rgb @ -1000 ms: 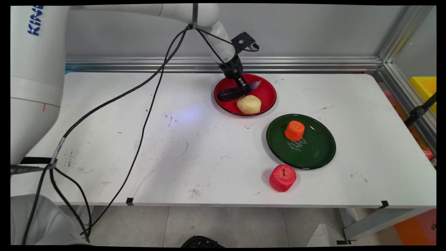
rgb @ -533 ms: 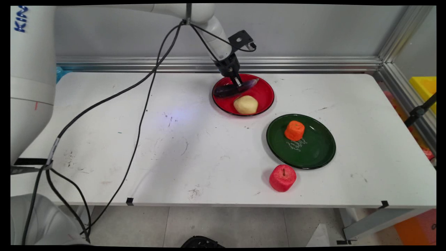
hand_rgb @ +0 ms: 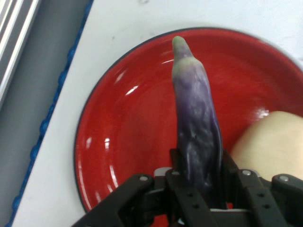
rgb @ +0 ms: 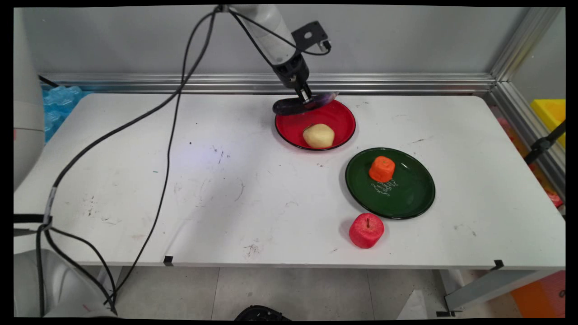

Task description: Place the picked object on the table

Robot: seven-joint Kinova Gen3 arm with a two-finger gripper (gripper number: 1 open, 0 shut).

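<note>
My gripper [rgb: 305,99] [hand_rgb: 201,175] is shut on a purple eggplant [rgb: 295,104] [hand_rgb: 195,118] and holds it in the air, a little above the far rim of the red plate [rgb: 338,122] [hand_rgb: 128,123]. The eggplant lies roughly level, its pale stem end pointing right in the main view. A pale yellow potato [rgb: 318,135] [hand_rgb: 270,142] rests on the red plate below and in front of the eggplant.
A green plate [rgb: 406,194] holding an orange carrot piece [rgb: 381,169] sits to the right and nearer. A red apple [rgb: 366,230] stands on the table [rgb: 180,180] by the green plate's near edge. Black cables [rgb: 171,126] hang across the left half. The wall rail [rgb: 406,83] runs close behind.
The gripper has risen with the eggplant, lifting it off the red plate. The red plate and potato shifted slightly left early on, then stayed put.
</note>
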